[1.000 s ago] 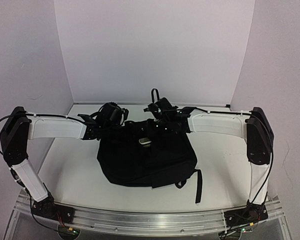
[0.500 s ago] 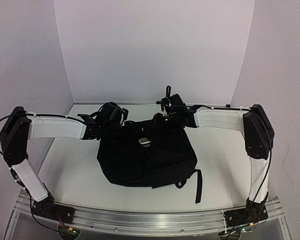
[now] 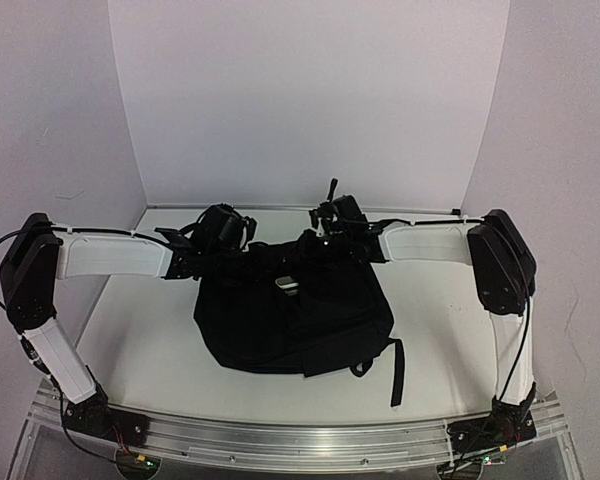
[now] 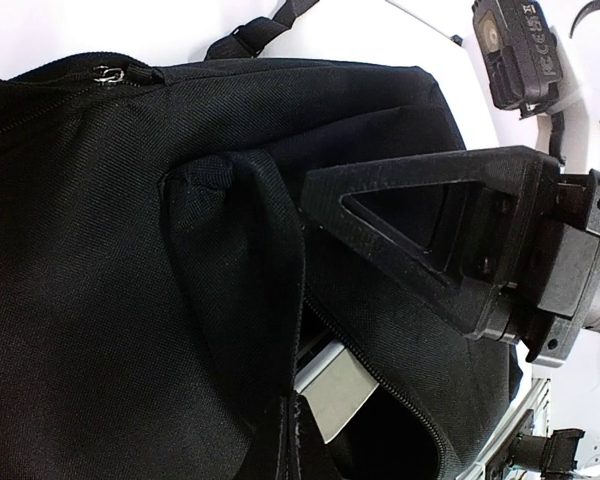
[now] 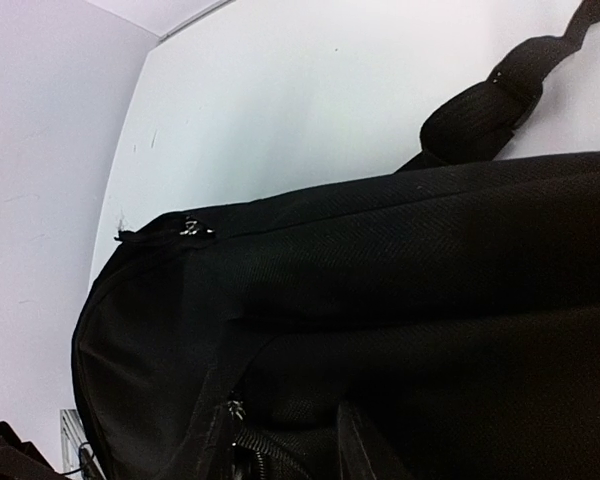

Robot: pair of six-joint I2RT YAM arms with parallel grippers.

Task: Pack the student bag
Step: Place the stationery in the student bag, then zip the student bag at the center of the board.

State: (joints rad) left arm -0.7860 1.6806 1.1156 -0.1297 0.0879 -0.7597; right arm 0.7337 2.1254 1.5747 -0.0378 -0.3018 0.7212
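The student bag (image 3: 300, 325) lies in the middle of the table (image 3: 140, 350), open along its far edge. The left tool (image 3: 248, 252) is closed, pinching a fold of bag fabric; whether the right tool (image 3: 308, 247) grips anything, I cannot tell

Student bag (image 3: 290, 320) is lying at the middle of the desk (image 3: 140, 345), with an arm reaching over it from 9 o'clock and another from 3 o'clock.
The bag's opening is facing 12 o'clock, toward the back wall (image 3: 310, 100). The left jaws are sitting on the bag's 11 o'clock edge and the right jaws over its 1 o'clock edge, near each other. Between them, a flat object (image 3: 288, 286) is resting in the opening. A strap (image 3: 397, 372) is trailing across the desk from the bag's 4 o'clock corner toward 6 o'clock.
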